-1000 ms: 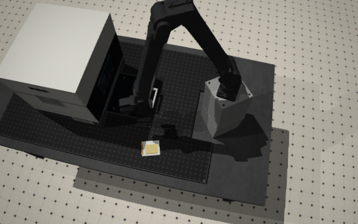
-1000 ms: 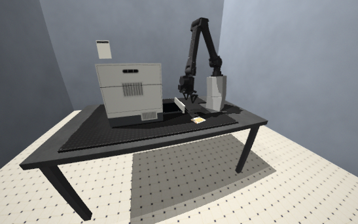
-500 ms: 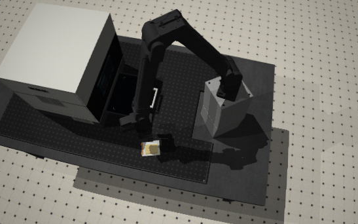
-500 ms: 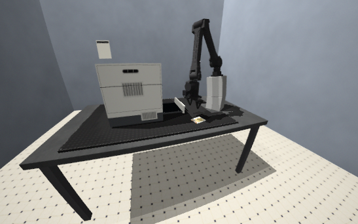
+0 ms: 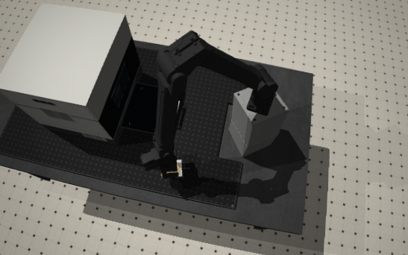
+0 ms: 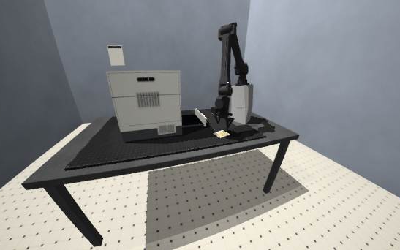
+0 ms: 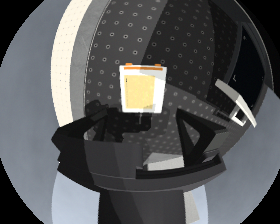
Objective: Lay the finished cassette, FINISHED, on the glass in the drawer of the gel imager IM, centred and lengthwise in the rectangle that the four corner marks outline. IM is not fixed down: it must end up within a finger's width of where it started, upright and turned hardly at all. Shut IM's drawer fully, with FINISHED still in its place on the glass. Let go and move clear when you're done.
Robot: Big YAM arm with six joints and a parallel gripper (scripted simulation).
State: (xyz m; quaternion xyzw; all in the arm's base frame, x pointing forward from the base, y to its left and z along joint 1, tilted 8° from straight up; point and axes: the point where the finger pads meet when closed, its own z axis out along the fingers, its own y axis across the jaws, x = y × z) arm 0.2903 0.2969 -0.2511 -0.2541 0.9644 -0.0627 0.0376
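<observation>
FINISHED (image 6: 221,134) flat on mat near bench front edge toward right corner, long axis hard to tell. Gripper (image 6: 223,122) wide, empty, just above it. IM (image 6: 145,102) drawer (image 6: 201,117) open.

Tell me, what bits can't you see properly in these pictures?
- Corner marks on the drawer glass: top view, too dark to show.
- Most of the cassette: top view, the open gripper and wrist cover it; the wrist view shows it whole.
- Label on the cassette: every view, too small.
- Note on the wall: exterior view, writing too small.
- Imager front: exterior view, faces away.
</observation>
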